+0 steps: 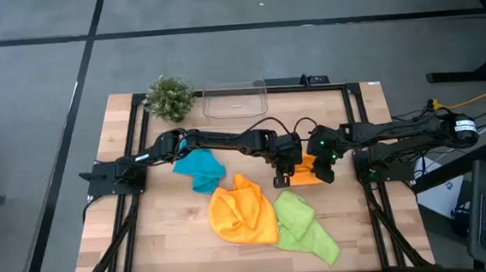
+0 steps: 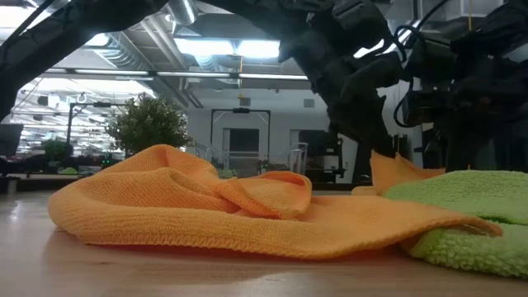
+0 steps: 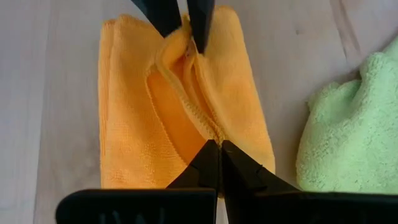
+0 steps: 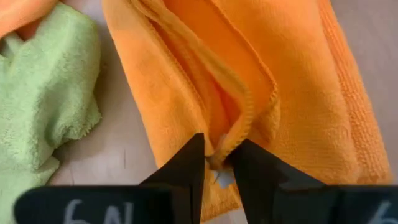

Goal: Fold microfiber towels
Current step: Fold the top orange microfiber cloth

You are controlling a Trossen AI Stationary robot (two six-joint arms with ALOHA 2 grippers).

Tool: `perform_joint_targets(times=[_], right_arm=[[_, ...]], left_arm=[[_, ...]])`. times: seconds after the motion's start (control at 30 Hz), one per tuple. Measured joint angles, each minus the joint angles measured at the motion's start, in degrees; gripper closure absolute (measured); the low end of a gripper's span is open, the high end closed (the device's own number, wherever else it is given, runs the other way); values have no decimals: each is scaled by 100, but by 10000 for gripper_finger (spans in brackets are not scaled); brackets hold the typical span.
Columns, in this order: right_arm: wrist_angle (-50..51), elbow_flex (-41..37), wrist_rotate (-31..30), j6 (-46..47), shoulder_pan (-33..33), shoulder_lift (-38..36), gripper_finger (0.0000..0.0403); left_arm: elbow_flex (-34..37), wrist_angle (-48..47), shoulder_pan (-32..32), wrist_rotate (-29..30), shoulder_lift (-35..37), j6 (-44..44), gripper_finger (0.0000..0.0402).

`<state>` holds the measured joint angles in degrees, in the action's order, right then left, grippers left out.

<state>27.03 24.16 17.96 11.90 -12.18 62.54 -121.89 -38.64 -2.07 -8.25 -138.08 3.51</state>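
Nearest the low camera lies the big crumpled orange towel (image 2: 247, 219), spread loose across the worktop (image 1: 172, 227), with the lime green towel (image 2: 470, 214) bunched against its right side. Neither is folded yet, by my reading; they sit out front waiting their turn, as does the teal towel (image 1: 199, 168) lying rumpled under my left arm.

Both arms meet over the second orange towel (image 1: 307, 174), which sits right of centre on the worktop. My left hand (image 3: 219, 149) is pinched together on one end of a raised ridge of that towel's edge. My right hand (image 4: 219, 163) is at the opposite end of the same ridge, its fingers (image 4: 186, 168) narrowed around the hem with cloth between them; I cannot tell whether the pinch is firm yet. I judge I hold it this way so the two hands can carry one edge over together and keep the fold square.

That small orange towel looks roughly rectangular, already doubled, with stitched hems showing and a soft fuzzy nap. Its upper layer gapes open along the middle between my hands, exposing a smoother orange inner face.

At the far edge stand a potted plant (image 1: 170, 96) and a clear tub (image 1: 235, 102), well apart from the work.
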Motion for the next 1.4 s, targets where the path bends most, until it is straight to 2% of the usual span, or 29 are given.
perform_joint_targets(times=[0.17,0.47,0.67,0.77,1.07,1.4], right_arm=[[-13,2,43,-8,0,46,315],[-97,2,140,127,-3,46,248],[-141,0,241,-46,2,46,223],[-205,1,269,-49,11,46,222],[-221,2,271,-62,13,47,221],[-252,1,270,-192,26,50,221]], left_arm=[[0,-82,-9,-104,0,-171,391],[-2,-157,-189,-943,0,-488,293],[-11,-153,-201,-1351,-29,-460,252],[-11,-178,-159,-1319,-52,-446,242],[-11,-350,-151,-599,-96,-440,226],[-2,-438,-77,-623,-264,-440,227]])
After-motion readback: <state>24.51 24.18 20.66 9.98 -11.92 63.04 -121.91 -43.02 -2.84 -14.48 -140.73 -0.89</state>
